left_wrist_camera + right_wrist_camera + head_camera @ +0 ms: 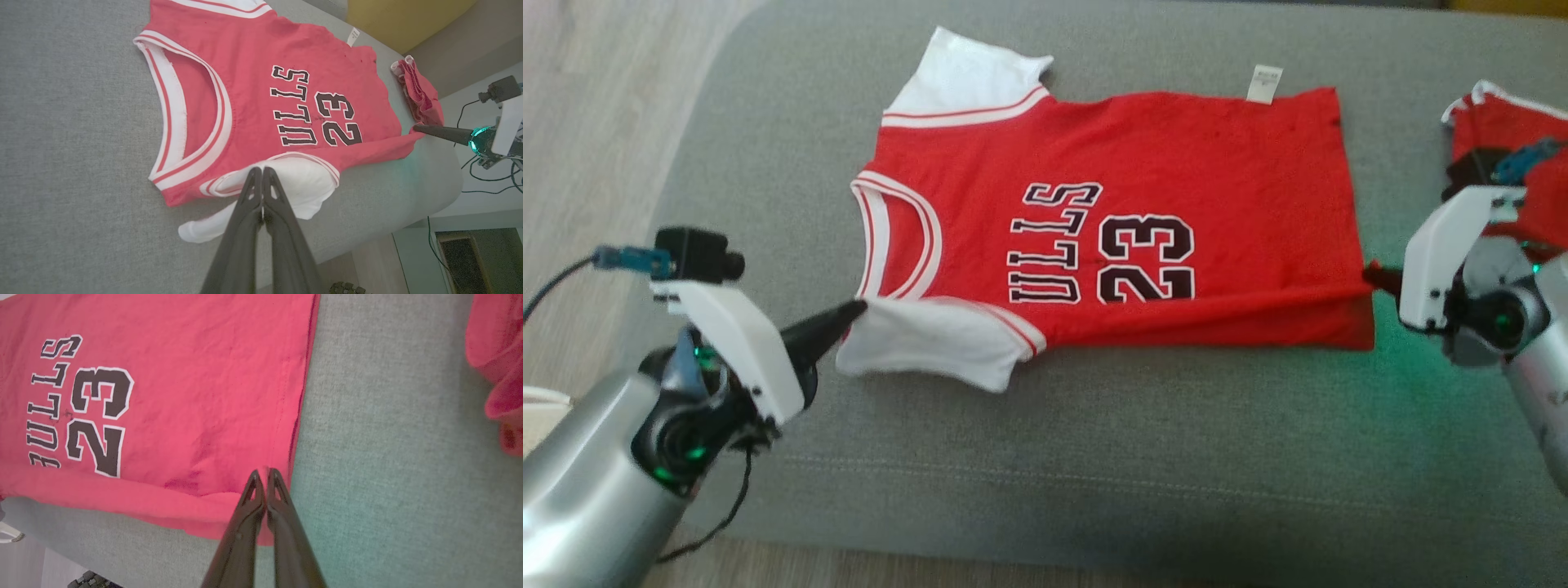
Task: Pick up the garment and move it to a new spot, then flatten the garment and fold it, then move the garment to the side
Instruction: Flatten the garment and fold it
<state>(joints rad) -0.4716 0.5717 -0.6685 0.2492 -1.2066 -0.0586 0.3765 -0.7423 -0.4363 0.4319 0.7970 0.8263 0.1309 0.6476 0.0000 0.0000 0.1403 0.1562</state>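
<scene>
Red Bulls jersey [1176,155], number 23 and white sleeves, lies flat mid-frame on the grey cushion [1094,441]. Left gripper [856,310] is pinched closed on the near white sleeve [931,347]. Right gripper [1374,276] is pinched closed on the hem corner [1352,322] at right.

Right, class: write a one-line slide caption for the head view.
Left gripper and right gripper pinch the near edge of a red jersey spread on a grey cushion.

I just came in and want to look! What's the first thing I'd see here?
A bright red jersey with white sleeves and a big black 23 lies spread across the middle of the grey cushion. The left gripper pinches its near sleeve and the right gripper pinches its near hem corner, both shut. A second red garment sits crumpled at the cushion's far right.
</scene>
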